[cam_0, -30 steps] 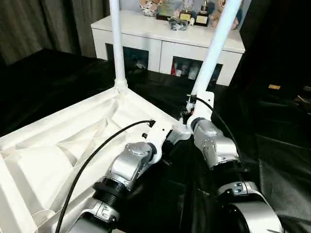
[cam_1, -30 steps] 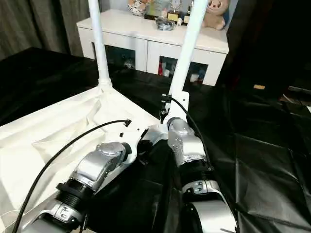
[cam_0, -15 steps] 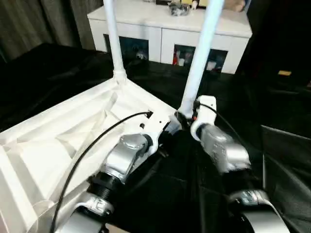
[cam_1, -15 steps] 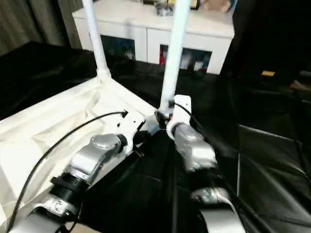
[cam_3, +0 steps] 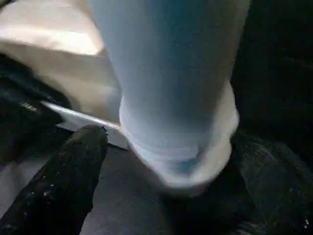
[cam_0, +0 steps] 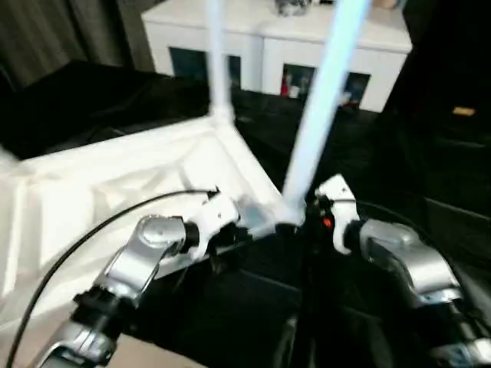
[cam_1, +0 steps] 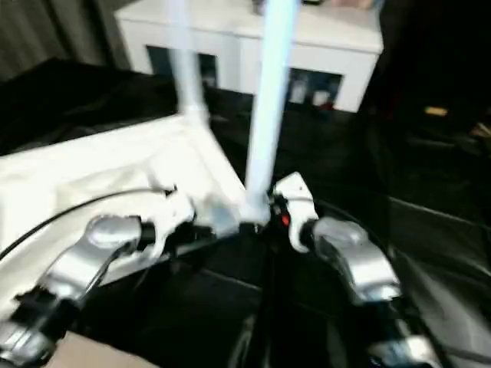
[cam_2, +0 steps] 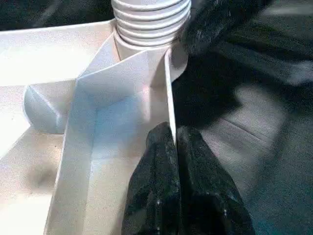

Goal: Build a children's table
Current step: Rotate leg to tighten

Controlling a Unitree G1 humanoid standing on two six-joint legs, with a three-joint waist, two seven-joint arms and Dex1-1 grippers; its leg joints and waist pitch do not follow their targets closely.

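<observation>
The children's table lies upside down, its ribbed white top on my left. One white leg stands at the far corner. A second leg stands at the near corner. My left gripper is shut on the thin rim of the top, just short of the second leg's threaded base. My right gripper is open, a black finger on either side of that leg's foot, with a gap between them and the leg.
A white cabinet with dark glass doors stands behind the table. Black cloth covers the floor around and to the right. A black cable arcs over my left forearm.
My right gripper's fingers have spread apart off the near leg, which now stands in its corner. The left gripper keeps its hold on the rim. The head views have shifted.
</observation>
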